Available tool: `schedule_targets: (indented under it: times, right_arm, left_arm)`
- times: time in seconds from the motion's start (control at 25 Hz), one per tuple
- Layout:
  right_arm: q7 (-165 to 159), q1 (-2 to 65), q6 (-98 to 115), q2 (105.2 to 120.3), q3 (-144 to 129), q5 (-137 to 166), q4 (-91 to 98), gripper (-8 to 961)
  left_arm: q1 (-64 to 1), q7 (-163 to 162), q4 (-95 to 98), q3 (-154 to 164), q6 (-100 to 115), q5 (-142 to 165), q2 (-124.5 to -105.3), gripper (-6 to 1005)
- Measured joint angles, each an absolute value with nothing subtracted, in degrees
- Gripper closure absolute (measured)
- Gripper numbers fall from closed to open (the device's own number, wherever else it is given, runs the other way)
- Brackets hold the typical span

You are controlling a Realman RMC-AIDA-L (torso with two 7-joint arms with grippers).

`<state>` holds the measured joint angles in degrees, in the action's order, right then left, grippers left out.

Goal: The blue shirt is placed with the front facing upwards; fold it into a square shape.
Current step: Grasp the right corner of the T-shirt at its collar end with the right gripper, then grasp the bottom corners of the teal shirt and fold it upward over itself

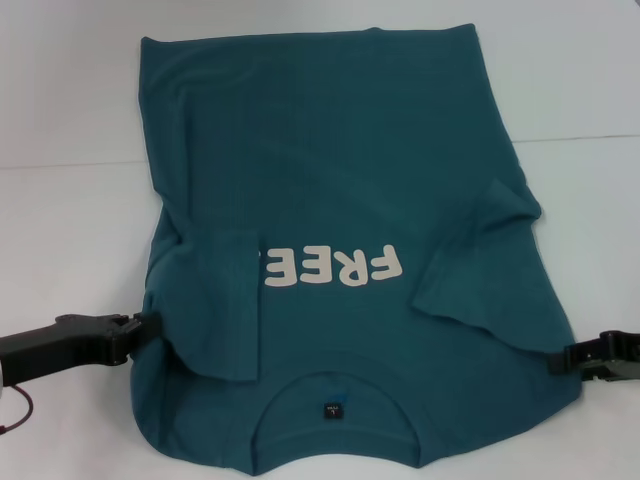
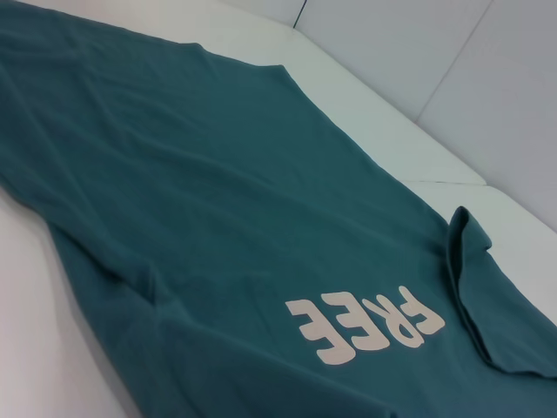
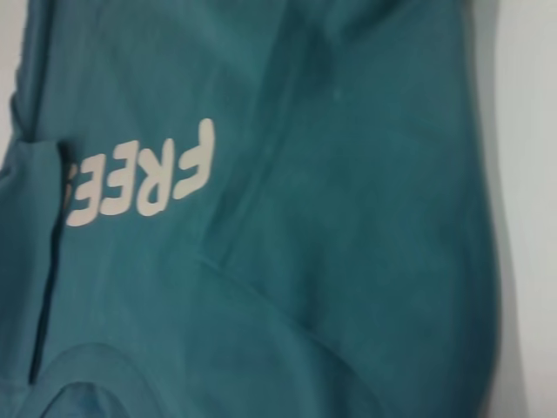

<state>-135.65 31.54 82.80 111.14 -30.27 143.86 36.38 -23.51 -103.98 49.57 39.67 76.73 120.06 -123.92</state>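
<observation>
The blue shirt (image 1: 340, 180) lies flat on the white table, front up, with its round neckline and small dark label (image 1: 333, 410) toward me. Cream "FREE" lettering (image 1: 333, 265) crosses the chest and also shows in the wrist views (image 2: 365, 322) (image 3: 144, 174). Both short sleeves are folded inward onto the body: one flap (image 1: 222, 300) covers the end of the lettering, the other (image 1: 480, 260) lies crumpled on the opposite side. My left gripper (image 1: 138, 328) touches the shirt's left edge near the shoulder. My right gripper (image 1: 562, 360) sits at the right edge, low by the shoulder.
White table surface (image 1: 70, 230) surrounds the shirt on both sides. A seam or step in the table (image 1: 580, 138) runs across the back, with the shirt's hem reaching over it. A red cable (image 1: 15, 415) hangs by the left arm.
</observation>
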Motion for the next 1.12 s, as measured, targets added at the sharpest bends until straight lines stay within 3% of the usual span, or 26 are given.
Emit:
schedule_targets:
  times: [0.32, 0.76, 1.12]
  right_arm:
    - [-134.0, 31.4, 82.3, 111.21, -30.4, 144.5, 36.8, 676]
    - [-133.7, 31.3, 83.5, 110.57, -30.0, 144.1, 37.1, 896]
    - [-133.1, 30.2, 87.1, 110.19, -28.3, 142.5, 39.8, 911]
  left_arm:
    - [-23.5, -104.0, 49.6, 39.6, 76.7, 120.1, -123.92, 983]
    - [-23.4, -104.0, 49.8, 39.4, 77.1, 120.1, -123.92, 983]
    - [-23.3, -104.5, 50.1, 39.2, 78.4, 120.1, -123.63, 982]
